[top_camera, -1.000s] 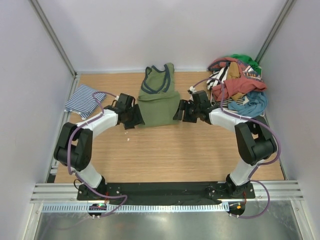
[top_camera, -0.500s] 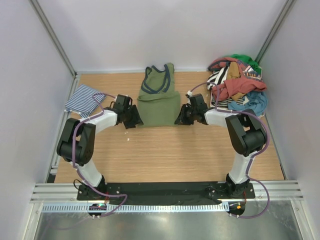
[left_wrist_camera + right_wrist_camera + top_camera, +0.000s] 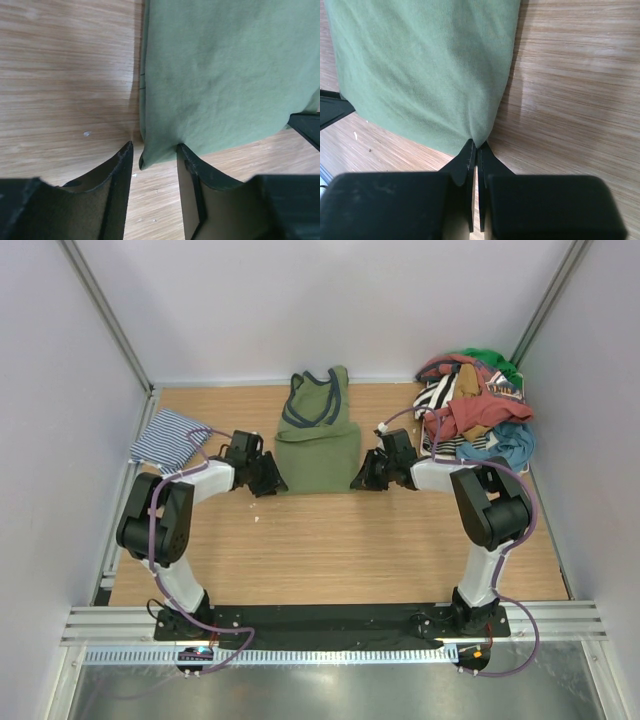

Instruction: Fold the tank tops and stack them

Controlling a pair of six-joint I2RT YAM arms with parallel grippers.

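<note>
The olive green tank top [image 3: 318,445] lies flat at the table's middle back, its navy-trimmed neck and armholes pointing away from me. My right gripper [image 3: 476,145] is shut on the near right corner of its hem [image 3: 479,131]. At the near left corner, my left gripper [image 3: 154,147] is open, its two fingers straddling the cloth corner [image 3: 150,155], which lies on the wood between them. From above, the left gripper [image 3: 272,480] and right gripper [image 3: 360,478] flank the near hem. The folded navy-and-white striped tank top [image 3: 168,440] rests at the far left.
A heap of mixed clothes [image 3: 475,410] fills the back right corner, just behind the right arm. White walls with metal rails close in the wooden table [image 3: 330,540] on three sides.
Both grippers have lowered to the olive top's near corners. The right jaws have shut on the right corner, and the left jaws have narrowed around the left corner.
</note>
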